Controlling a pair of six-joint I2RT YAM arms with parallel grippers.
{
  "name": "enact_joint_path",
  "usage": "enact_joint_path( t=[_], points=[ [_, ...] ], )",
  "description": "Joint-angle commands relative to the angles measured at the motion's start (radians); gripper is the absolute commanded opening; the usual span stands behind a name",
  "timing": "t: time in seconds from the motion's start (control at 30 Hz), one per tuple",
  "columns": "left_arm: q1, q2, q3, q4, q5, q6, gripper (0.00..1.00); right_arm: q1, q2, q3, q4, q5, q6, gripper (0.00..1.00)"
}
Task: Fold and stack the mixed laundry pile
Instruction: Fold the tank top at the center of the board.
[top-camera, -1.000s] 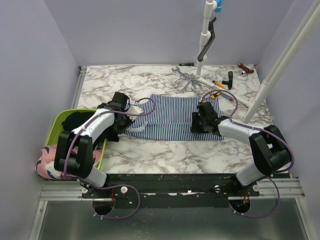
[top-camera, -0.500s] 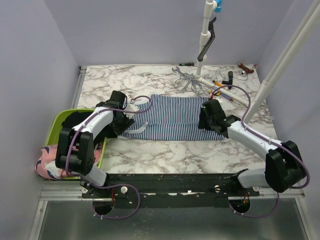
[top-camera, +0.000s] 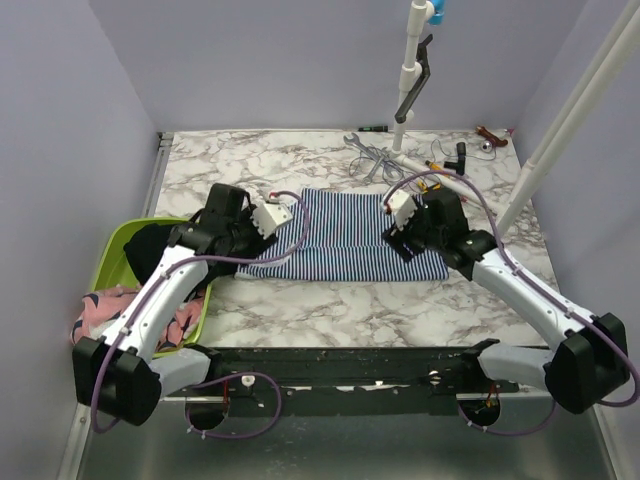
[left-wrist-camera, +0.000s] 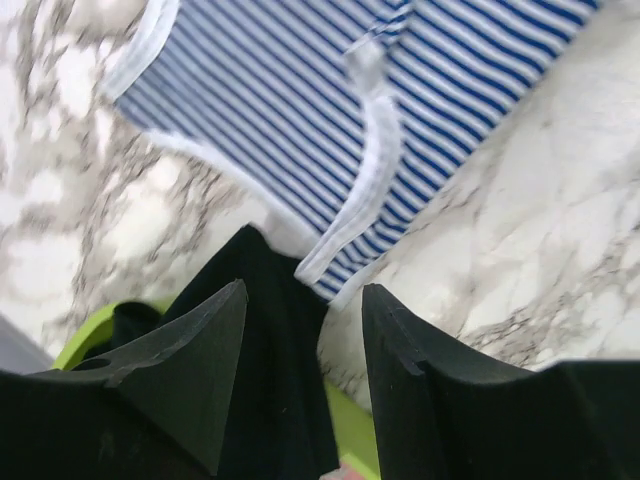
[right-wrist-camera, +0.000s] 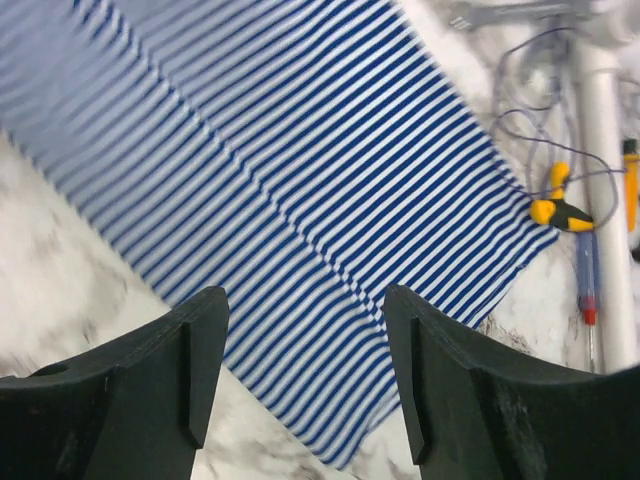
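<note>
Jaws of left gripper (left-wrist-camera: 304, 292), nine o'clock on striped garment (top-camera: 345, 235), and right gripper (right-wrist-camera: 305, 295), three o'clock, stand apart, empty, seemingly hovering.

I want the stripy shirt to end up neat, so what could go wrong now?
1. The black garment spills out of the green basin and touches a corner of the striped shirt, right under the open left pincer. A grab there might catch both cloths.
2. The yellow-handled pliers lie just beside the shirt's far corner, near the open right pincer. Dragging or flipping the cloth that way could snag or shove them.
</note>
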Motion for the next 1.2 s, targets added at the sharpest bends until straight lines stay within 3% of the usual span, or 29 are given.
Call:
enact_joint_path(
  t=[0.0, 0.1, 0.27, 0.43, 0.57, 0.63, 0.87, 1.17],
  points=[
    [-0.037, -0.03, -0.144, 0.108, 0.143, 0.073, 0.51, 0.004, 0.117, -0.008, -0.279, -0.11, -0.467, 0.7],
    [-0.048, 0.013, -0.232, 0.234, 0.062, 0.12, 0.52, 0.033, 0.17, -0.066, -0.27, 0.025, -0.544, 0.7],
    [-0.061, 0.085, -0.354, 0.516, -0.114, 0.173, 0.57, 0.033, 0.231, -0.104, -0.166, 0.015, -0.529, 0.7],
    [-0.06, 0.183, -0.375, 0.544, -0.129, 0.202, 0.57, 0.033, 0.341, -0.114, -0.185, 0.072, -0.552, 0.69],
    [-0.056, 0.232, -0.393, 0.569, -0.161, 0.211, 0.56, 0.033, 0.394, -0.096, -0.204, 0.099, -0.536, 0.49],
    [-0.056, 0.226, -0.399, 0.566, -0.155, 0.216, 0.5, 0.033, 0.391, -0.107, -0.196, 0.102, -0.539, 0.36],
    [-0.056, 0.187, -0.404, 0.426, -0.098, 0.224, 0.04, 0.072, 0.285, -0.159, -0.234, 0.049, -0.583, 0.03],
    [-0.086, 0.045, -0.455, 0.217, -0.031, 0.203, 0.04, 0.206, 0.095, -0.219, -0.456, 0.073, -0.578, 0.01]
  ],
)
